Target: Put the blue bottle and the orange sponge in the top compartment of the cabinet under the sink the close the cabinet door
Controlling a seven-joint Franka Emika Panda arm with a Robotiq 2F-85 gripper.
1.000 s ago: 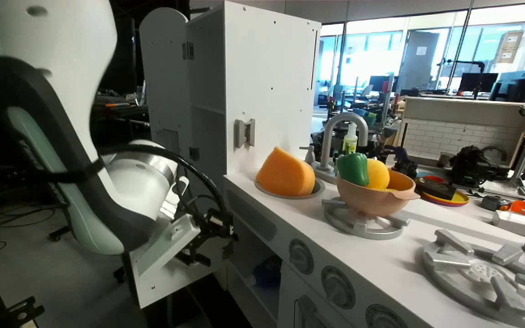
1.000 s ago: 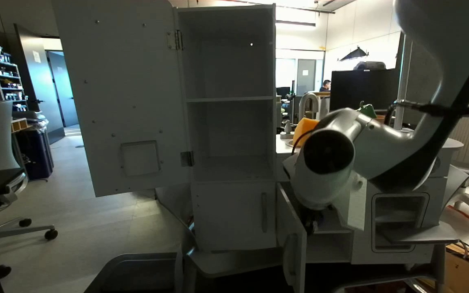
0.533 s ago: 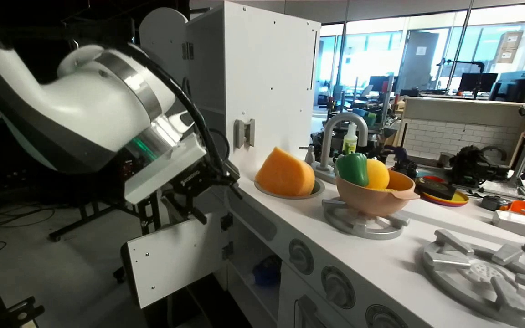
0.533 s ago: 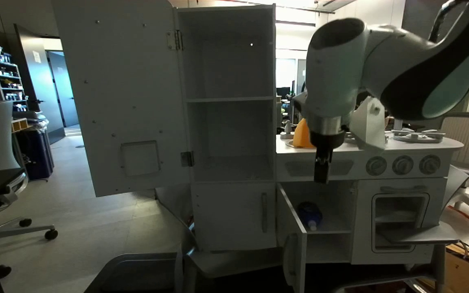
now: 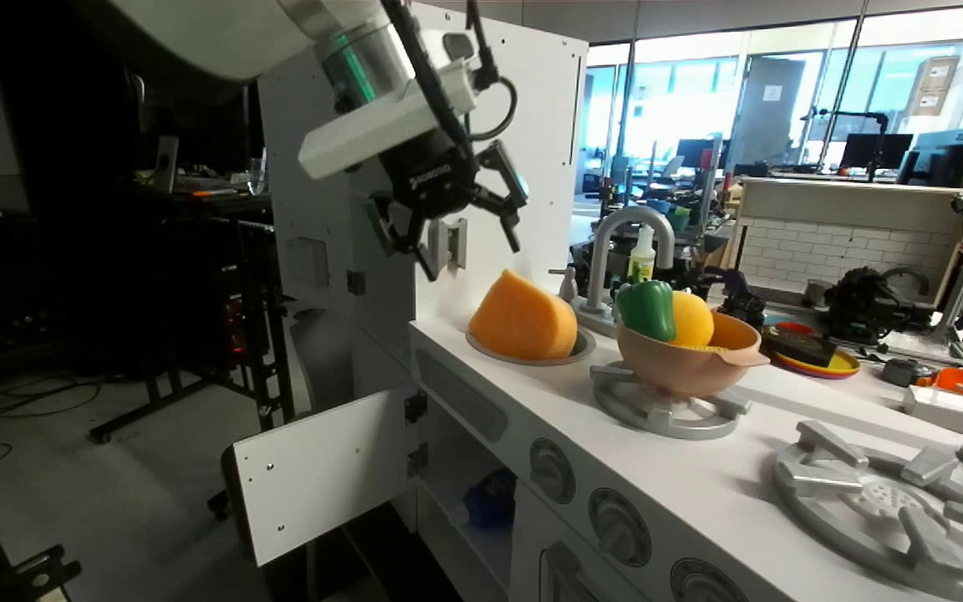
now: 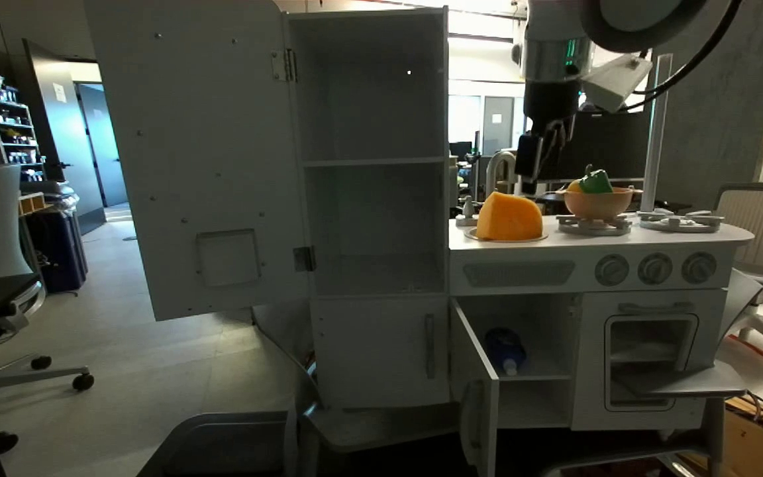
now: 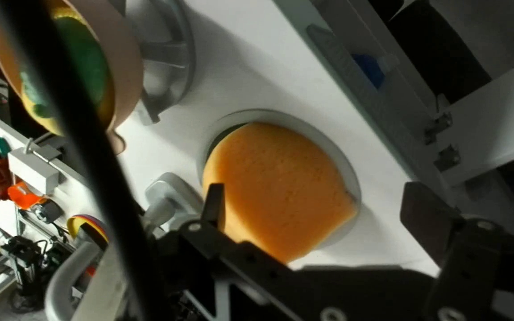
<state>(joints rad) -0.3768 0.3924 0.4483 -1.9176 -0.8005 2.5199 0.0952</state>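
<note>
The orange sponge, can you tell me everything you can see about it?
The orange sponge is a chunky wedge, rounded along one side, with a blunt peak and a slope down from it. It looks like foam, dotted with tiny pits. It sits in the round grey sink, sticking up well above it; its underside is hidden. The open hand hangs above, not touching. Only the sink seems to touch it.

I count two fingers (image 7: 429,223) on my one gripper (image 5: 472,253). I see one blue bottle (image 6: 505,348), one orange sponge (image 6: 508,217), one sink (image 5: 587,344), one faucet (image 5: 601,267), one bowl (image 5: 686,372), one green pepper (image 5: 647,309), two burners (image 6: 679,226), three knobs (image 6: 655,268), and one cabinet (image 6: 557,331) under the sink, with two compartments (image 6: 534,404), one door (image 5: 323,481) and two hinges (image 5: 416,407).
</note>
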